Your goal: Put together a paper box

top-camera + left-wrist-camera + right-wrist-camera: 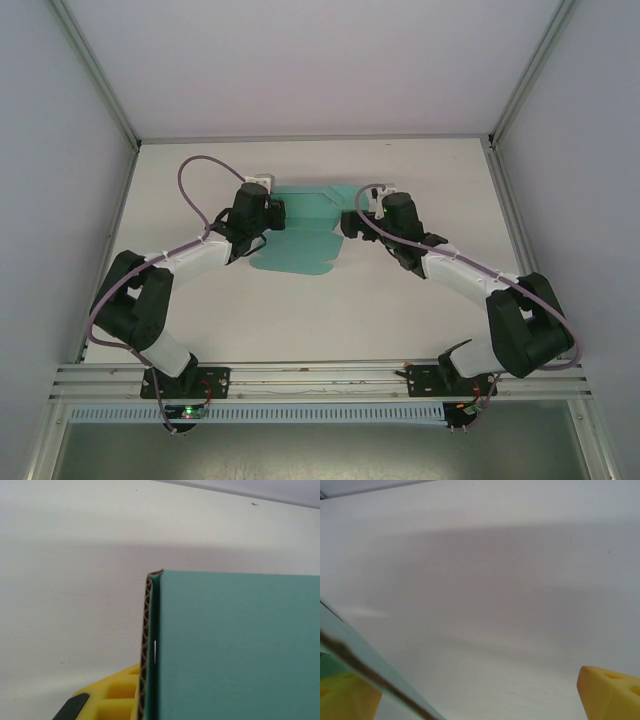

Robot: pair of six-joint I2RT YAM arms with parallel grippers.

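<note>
At the middle of the white counter (200,300), the teal paper box (300,250) is seen from the top view as a partly folded box with walls standing up, with a rounded flap turned toward the arm bases. It looks about as wide as it is deep, so no clear long axis can be made out, and its two side edges are covered by the tools.

What the top view hides is given by the wrist views. At the box's left edge, the left wrist view shows a teal panel raised on edge, its corrugated brown core exposed, with one yellow finger (117,695) pressed just beside it. The left tool (270,213) is clamped tight on that panel. At the box's right edge, the right wrist view shows the right tool (470,685) with its yellow fingers spread wide and nothing gripped. A slanted card edge crosses in front of its left finger (345,697).

Both arms are stretched away from their bases and bent inward at the elbow, each wrist turned toward the box from its own side.
</note>
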